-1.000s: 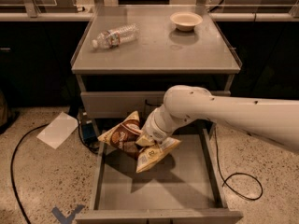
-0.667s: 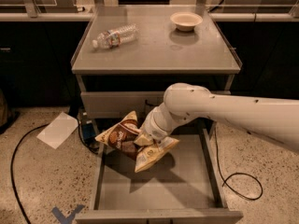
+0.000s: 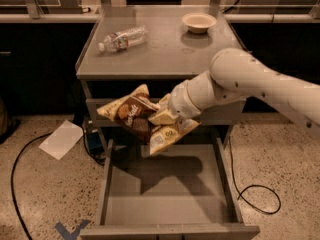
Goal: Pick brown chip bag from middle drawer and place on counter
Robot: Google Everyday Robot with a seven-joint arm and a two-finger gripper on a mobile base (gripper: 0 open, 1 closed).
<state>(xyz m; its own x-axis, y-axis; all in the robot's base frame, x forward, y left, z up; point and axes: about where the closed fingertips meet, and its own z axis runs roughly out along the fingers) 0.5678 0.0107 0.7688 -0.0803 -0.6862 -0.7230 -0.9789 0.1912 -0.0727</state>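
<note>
The brown chip bag (image 3: 136,115), dark brown in the middle with cream-yellow ends, hangs in the air above the open middle drawer (image 3: 165,204), in front of the cabinet face. My gripper (image 3: 162,116) is shut on the bag's right part, and my white arm (image 3: 245,84) reaches in from the right. The bag sits below the level of the counter (image 3: 160,54). The drawer's grey floor is bare, with the bag's shadow on it.
A clear water bottle (image 3: 122,38) lies on the counter's left side and a pale bowl (image 3: 199,22) stands at its back right. A white sheet of paper (image 3: 62,139) and black cables (image 3: 255,194) lie on the speckled floor beside the cabinet.
My gripper has lifted the chip bag up out of the drawer; it now hangs higher, in front of the cabinet face. The drawer floor is bare.
</note>
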